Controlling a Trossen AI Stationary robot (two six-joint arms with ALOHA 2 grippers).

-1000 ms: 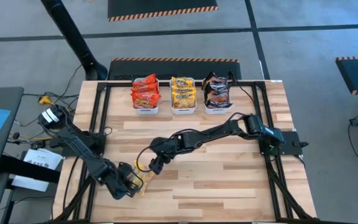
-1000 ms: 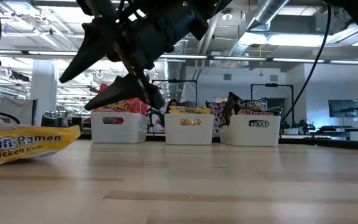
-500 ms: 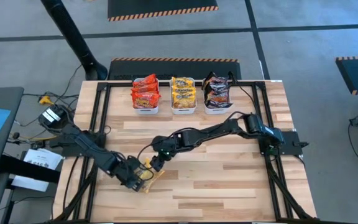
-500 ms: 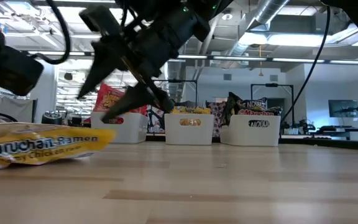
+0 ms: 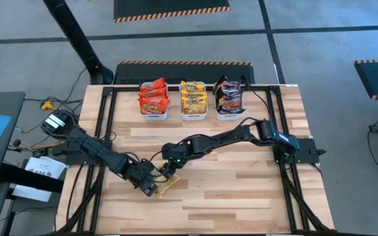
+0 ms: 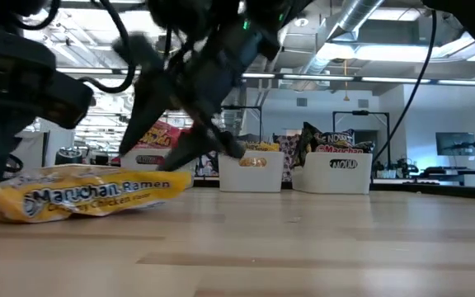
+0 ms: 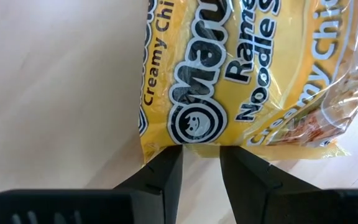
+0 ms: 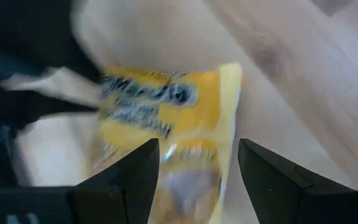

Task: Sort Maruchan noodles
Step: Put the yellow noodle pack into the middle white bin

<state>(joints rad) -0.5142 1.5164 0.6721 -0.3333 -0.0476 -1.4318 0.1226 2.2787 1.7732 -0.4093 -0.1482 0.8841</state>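
A yellow Maruchan noodle packet lies flat on the wooden table near its front left, also seen in the low view. My left gripper reaches in from the table's left and is shut on the packet's near end. My right gripper hangs just above the packet's far end with its fingers wide open; the packet shows between and beyond them, untouched as far as I can see. My left gripper pinches the packet's end edge between its two fingertips. The fingers slant steeply down from the table's left side. The packet lies with its flat side on the table, label up.
Three white tubs stand in a row at the table's far edge, holding red packets, yellow packets and dark packets. A black frame runs along the table's sides. Bare wood lies to the right and front.
My left gripper has swung toward the table's right and a little toward the far edge, rolling as it went. It has dragged the yellow packet along the table to beneath my right gripper. My right gripper has tipped further down over it, still open.
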